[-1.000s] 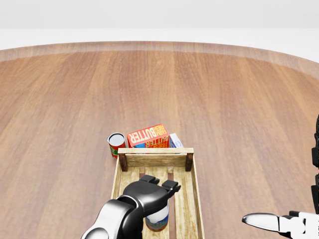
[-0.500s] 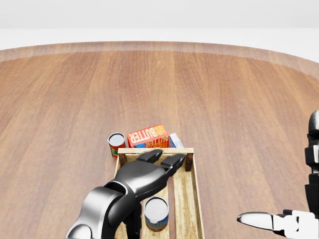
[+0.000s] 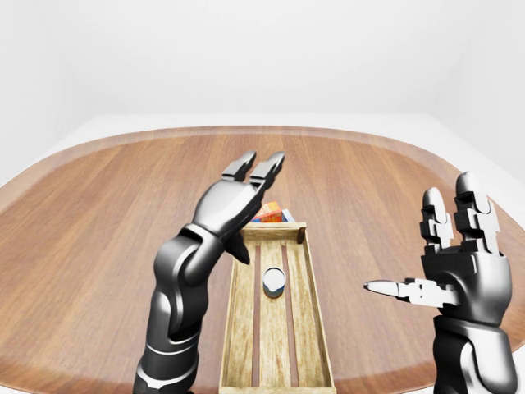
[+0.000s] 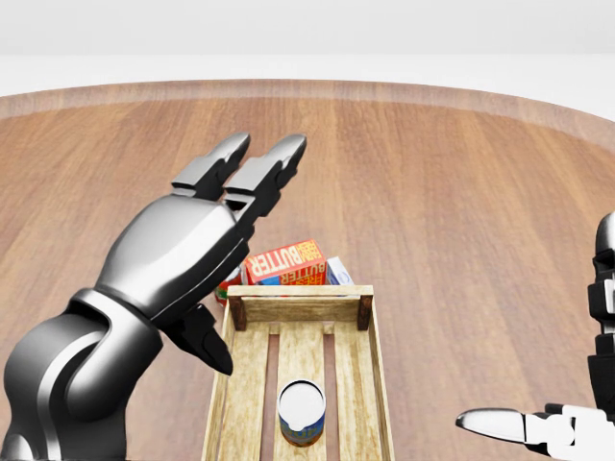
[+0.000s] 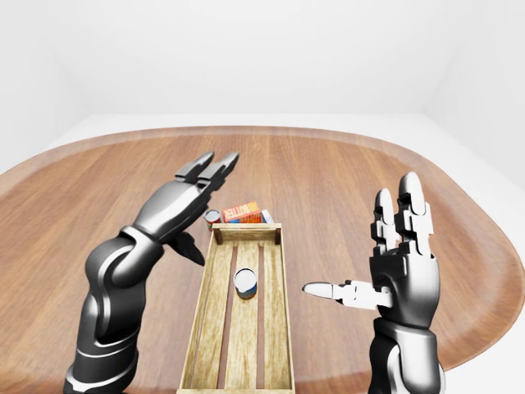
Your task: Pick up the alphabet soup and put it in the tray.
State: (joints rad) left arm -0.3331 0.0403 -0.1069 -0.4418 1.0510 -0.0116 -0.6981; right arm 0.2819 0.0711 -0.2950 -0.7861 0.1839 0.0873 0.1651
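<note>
Alphabet soup, a small cylindrical can with white top and blue-orange label (image 4: 302,412), stands upright inside the slatted wooden tray (image 4: 376,365), on the tray's middle slats, about midway along the tray's length. Left robot hand (image 4: 197,238), glossy dark metal, is raised above and left of the tray, fingers spread straight, holding nothing, clear of the can. Right robot hand (image 5: 385,271) is up well right of the tray, fingers extended, thumb pointing toward the tray, empty. Orange-red butter box (image 4: 284,262) lies just beyond the tray's top end; a red can (image 5: 213,216) sits left of it. All rest on the round wooden worktop (image 4: 432,192).
</note>
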